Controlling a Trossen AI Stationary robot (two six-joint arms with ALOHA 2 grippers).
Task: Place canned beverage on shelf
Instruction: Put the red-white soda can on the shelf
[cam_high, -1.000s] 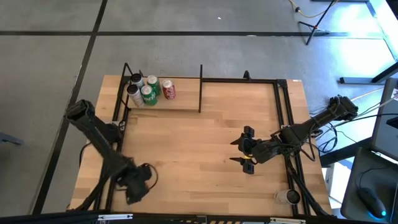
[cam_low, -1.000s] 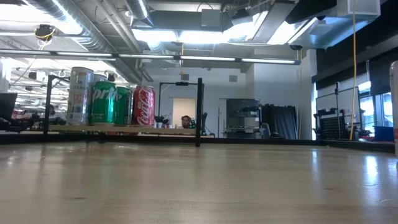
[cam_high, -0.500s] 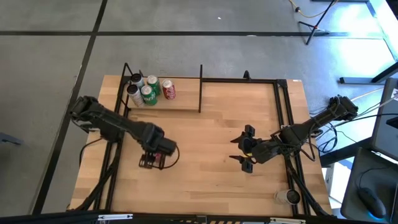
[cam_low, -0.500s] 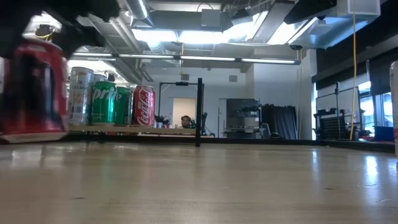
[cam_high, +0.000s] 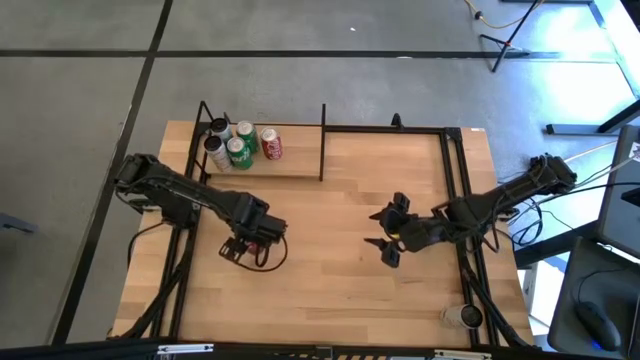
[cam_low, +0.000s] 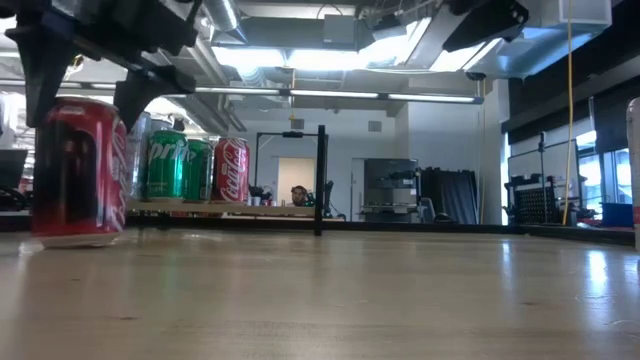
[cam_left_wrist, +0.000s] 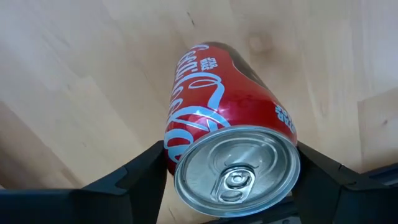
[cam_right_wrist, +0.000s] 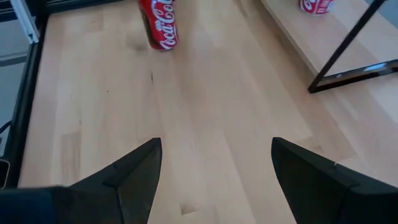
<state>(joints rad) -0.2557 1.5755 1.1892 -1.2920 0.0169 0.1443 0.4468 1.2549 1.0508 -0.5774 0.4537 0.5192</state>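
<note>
A red Coca-Cola can (cam_left_wrist: 224, 130) stands upright at the table's left middle, with my left gripper (cam_high: 243, 250) shut on it from above; in the high view the gripper hides it. In the low view the can (cam_low: 78, 170) has its base at the tabletop; I cannot tell whether it touches. The shelf (cam_high: 285, 168), a light-wood board in black rods, runs along the far left and carries several cans (cam_high: 240, 145) standing on their bases. My right gripper (cam_high: 385, 235) hangs open over the table's right middle, tipped toward the left, with nothing between its fingers (cam_right_wrist: 140, 171). My left gripper pinches the can's side wall just below the top rim (cam_left_wrist: 171, 146) between its two fingers (cam_left_wrist: 140, 174), one on each side. The fingers come from above, pointing down. The can stays upright under the gripper, lid up.
Black frame rods run along the table's left and right sides (cam_high: 455, 190). A black shelf post (cam_high: 322, 140) stands at the shelf's right end. A small round cup (cam_high: 470, 316) sits at the near right corner. Bare wood lies between the two grippers.
My left gripper has swung from the table's near left corner toward the far edge and the middle, rolling about its own axis, with the can in its hold. The can has come into the low view from the left and stands upright there now, a little lower than before.
</note>
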